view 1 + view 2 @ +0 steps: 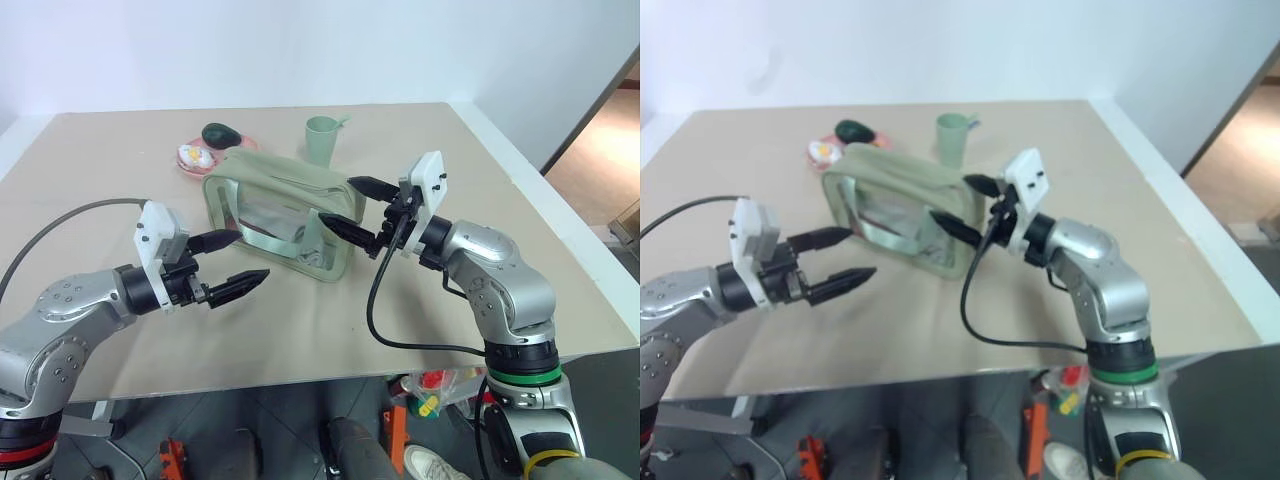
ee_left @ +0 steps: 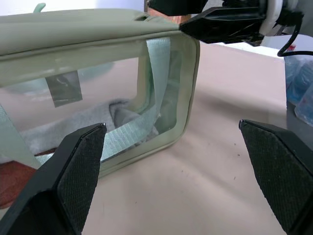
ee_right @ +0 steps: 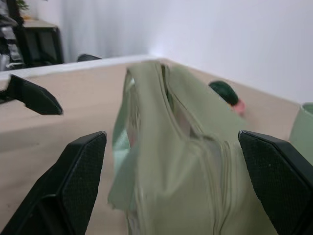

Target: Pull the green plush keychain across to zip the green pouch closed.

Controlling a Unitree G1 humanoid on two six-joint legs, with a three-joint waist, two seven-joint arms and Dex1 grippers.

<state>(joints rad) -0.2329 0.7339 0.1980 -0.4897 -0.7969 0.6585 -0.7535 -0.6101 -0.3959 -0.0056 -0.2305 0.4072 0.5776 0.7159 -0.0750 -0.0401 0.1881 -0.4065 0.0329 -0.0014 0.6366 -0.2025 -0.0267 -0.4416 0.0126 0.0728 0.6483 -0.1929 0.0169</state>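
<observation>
On table, green pouch, zipper visible from right wrist

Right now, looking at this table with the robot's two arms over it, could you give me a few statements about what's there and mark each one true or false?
1. The green pouch stands on the table between the two arms. True.
2. The right tool is clamped shut on the pouch. False: its fingers stand open at the pouch's near end, gripping nothing.
3. A pale green cup stands behind the pouch. True.
4. The left tool holds the cup. False: it is open and empty, hovering in front of the pouch.
5. The dark green avocado lies inside the pouch. False: it sits on a pink plate beyond the pouch.
</observation>
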